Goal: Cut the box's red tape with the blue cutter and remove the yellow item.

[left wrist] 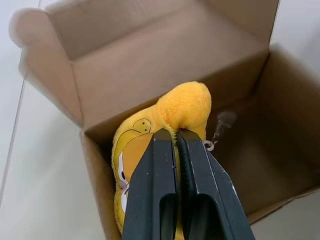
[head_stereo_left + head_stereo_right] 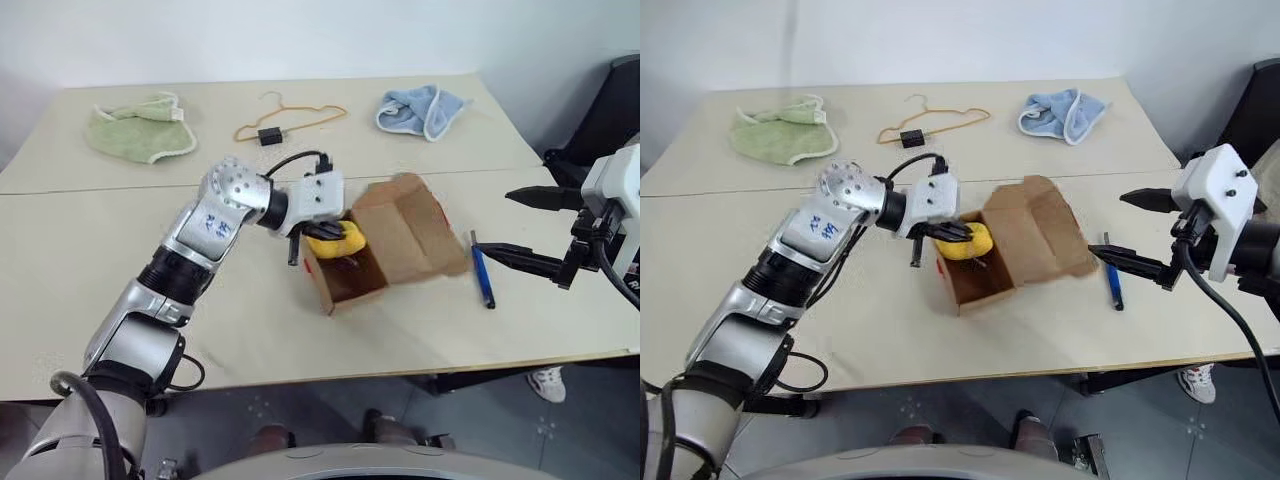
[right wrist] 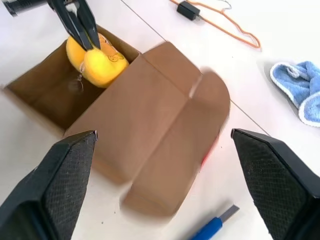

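The box (image 2: 410,235) lies open mid-table, its flaps spread to the right. A sliver of the red tape (image 3: 209,150) shows at a flap's edge. The yellow item (image 2: 345,240), a plush toy, is at the box's far left corner, about level with the rim. My left gripper (image 1: 176,135) is shut on the toy's top. The blue cutter (image 2: 483,270) lies flat on the table just right of the box. My right gripper (image 2: 490,222) hovers open above the cutter, holding nothing.
A green cloth (image 2: 140,128), an orange wire hanger (image 2: 290,118) with a black clip and a blue cloth (image 2: 420,108) lie along the table's back. A black chair (image 2: 610,110) stands at the right. A person's shoe (image 2: 547,383) shows beneath the table's front edge.
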Robot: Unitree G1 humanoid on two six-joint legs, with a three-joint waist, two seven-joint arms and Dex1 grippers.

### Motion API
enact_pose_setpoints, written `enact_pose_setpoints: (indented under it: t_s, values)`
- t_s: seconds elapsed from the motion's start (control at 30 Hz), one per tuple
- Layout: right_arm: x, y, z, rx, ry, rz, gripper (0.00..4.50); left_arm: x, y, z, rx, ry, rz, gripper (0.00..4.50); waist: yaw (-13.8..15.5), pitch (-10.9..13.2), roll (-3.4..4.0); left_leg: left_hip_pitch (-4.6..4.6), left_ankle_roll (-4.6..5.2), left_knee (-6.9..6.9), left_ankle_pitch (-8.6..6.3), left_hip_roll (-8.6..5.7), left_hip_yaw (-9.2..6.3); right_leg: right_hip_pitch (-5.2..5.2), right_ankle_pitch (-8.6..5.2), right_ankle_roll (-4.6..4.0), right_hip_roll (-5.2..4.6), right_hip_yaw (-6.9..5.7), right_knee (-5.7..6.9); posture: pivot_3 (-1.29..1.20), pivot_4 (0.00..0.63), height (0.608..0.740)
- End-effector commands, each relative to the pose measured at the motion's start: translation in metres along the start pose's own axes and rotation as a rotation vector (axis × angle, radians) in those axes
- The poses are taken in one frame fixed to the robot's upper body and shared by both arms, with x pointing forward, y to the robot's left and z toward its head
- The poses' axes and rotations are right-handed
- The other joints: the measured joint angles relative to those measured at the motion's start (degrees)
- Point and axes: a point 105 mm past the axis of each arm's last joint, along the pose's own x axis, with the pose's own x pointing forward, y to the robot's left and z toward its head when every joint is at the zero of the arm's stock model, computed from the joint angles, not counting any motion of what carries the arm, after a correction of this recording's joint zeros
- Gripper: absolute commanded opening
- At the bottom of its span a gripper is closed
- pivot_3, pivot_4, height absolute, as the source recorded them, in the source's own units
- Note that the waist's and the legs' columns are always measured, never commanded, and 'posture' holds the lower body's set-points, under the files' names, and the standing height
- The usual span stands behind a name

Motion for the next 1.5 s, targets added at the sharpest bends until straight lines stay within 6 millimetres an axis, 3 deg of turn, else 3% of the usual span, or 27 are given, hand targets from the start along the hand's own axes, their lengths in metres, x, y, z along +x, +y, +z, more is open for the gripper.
enact_pose_setpoints:
  t_s: [0.03,0.13,0.2,0.27,0.33,0.37,0.43,0.57,0.67,0.77,0.9,0.97,1.07,1.2,1.4,1.5]
  values:
    - [-0.007,-0.002,0.012,-0.032,-0.028,-0.027,4.5,-0.017,0.023,0.044,0.081,-0.144,0.117,0.04,0.09,0.0,0.0,0.01,0.0,0.01,0.0,0.0,0.01,0.01,0.0,0.01,0.0,0.0,0.0,0.0,0.15,0.74]
    - [-0.007,0.001,0.013,-0.028,-0.036,-0.009,4.5,-0.017,0.021,0.039,0.072,-0.133,0.098,0.04,-0.05,-0.01,0.01,0.02,0.0,0.01,0.0,0.0,0.0,0.02,0.0,0.01,0.0,0.0,0.0,0.0,0.15,0.74]
    - [-0.007,0.001,0.012,-0.02,-0.035,-0.007,4.5,-0.022,0.022,0.062,-0.009,-0.248,0.091,0.04,-0.19,-0.01,0.02,0.08,0.0,-0.01,0.0,0.0,0.01,0.03,0.0,0.01,0.0,0.0,0.0,0.0,0.15,0.74]
    - [-0.007,0.003,0.014,-0.014,-0.042,0.004,4.5,-0.024,0.02,0.067,0.01,-0.257,0.074,0.04,-0.21,-0.01,0.02,0.06,0.0,0.0,0.0,0.0,0.01,0.03,0.0,0.01,0.0,0.0,0.01,0.0,0.15,0.74]
    - [-0.007,0.003,0.014,-0.014,-0.042,0.002,4.5,-0.025,0.024,0.071,-0.089,-0.287,0.075,0.04,-0.22,-0.01,0.02,0.07,0.0,0.0,0.0,0.0,0.01,0.03,0.0,0.01,0.0,0.0,0.01,0.0,0.15,0.74]
    - [-0.007,0.003,0.014,-0.015,-0.046,0.003,4.5,-0.023,0.02,0.062,-0.036,-0.23,0.068,0.04,-0.22,-0.01,0.02,0.06,0.0,0.0,0.0,0.0,0.01,0.03,0.0,0.01,0.0,0.0,0.01,0.0,0.15,0.74]
    - [-0.007,0.004,0.014,-0.015,-0.042,0.002,4.5,-0.028,0.017,0.08,-0.04,-0.299,0.041,0.04,-0.23,-0.01,0.02,0.08,0.0,0.0,0.0,0.0,0.01,0.03,0.0,0.01,0.0,0.0,0.02,0.0,0.15,0.74]
    - [-0.008,0.005,0.014,-0.014,-0.042,-0.001,4.5,-0.033,0.009,0.064,-0.198,-0.229,-0.027,0.04,-0.23,-0.01,0.02,0.07,0.0,0.0,0.0,0.01,0.01,0.02,0.0,0.01,0.0,0.01,0.02,0.0,0.15,0.74]
    - [-0.01,0.008,0.013,-0.012,-0.038,0.003,4.5,-0.041,0.007,0.071,-0.369,-0.247,-0.072,0.04,-0.22,-0.01,0.02,0.09,0.0,0.0,0.0,0.01,0.0,0.03,0.0,0.01,0.0,0.01,0.05,0.0,0.15,0.74]
    - [-0.01,0.007,0.012,-0.008,-0.036,-0.002,4.5,-0.038,0.014,0.042,-0.738,-0.105,-0.041,0.04,-0.07,0.0,0.0,0.04,0.01,0.03,0.0,-0.01,-0.03,0.03,0.0,0.01,0.0,0.01,0.06,0.0,0.15,0.74]
    - [-0.009,0.006,0.011,-0.005,-0.036,-0.001,4.5,-0.032,0.002,0.042,-0.834,-0.104,-0.107,0.04,-0.36,-0.02,0.03,0.13,0.02,-0.03,-0.01,-0.01,-0.04,0.04,0.0,0.0,0.0,0.02,0.08,0.0,0.15,0.74]
    - [-0.007,0.006,0.01,-0.003,-0.035,0.003,4.5,-0.029,-0.006,0.036,-0.749,-0.061,-0.114,0.04,-0.35,-0.02,0.03,0.1,0.01,-0.03,0.0,0.0,-0.04,0.02,0.0,0.0,0.0,0.02,0.08,0.0,0.15,0.74]
    - [-0.006,0.006,0.01,-0.002,-0.038,0.006,4.5,-0.03,-0.002,0.038,-0.705,-0.071,-0.091,0.04,-0.29,-0.01,0.02,0.1,-0.01,-0.03,0.01,0.0,-0.03,0.02,0.0,-0.01,0.0,0.02,0.08,0.0,0.15,0.74]
    - [-0.005,0.006,0.009,-0.001,-0.033,0.004,4.5,-0.026,0.005,0.034,-0.425,-0.118,0.011,0.04,-0.21,-0.02,0.03,0.12,-0.04,-0.02,-0.01,0.0,-0.03,0.03,-0.01,-0.01,0.0,0.03,0.06,0.0,0.15,0.74]
    - [-0.005,0.006,0.008,0.001,-0.028,0.002,4.5,-0.021,0.0,0.02,-0.278,-0.086,0.042,0.04,-0.17,-0.02,0.03,0.1,-0.05,-0.01,0.0,0.0,-0.02,0.03,0.0,-0.01,0.0,0.03,0.05,0.0,0.15,0.74]
    - [-0.005,0.005,0.007,-0.001,-0.025,0.001,4.5,-0.021,0.003,0.024,-0.204,-0.106,0.07,0.04,-0.12,-0.01,0.02,0.09,-0.05,-0.01,0.0,0.0,-0.02,0.03,0.0,-0.01,0.0,0.03,0.05,0.0,0.15,0.74]
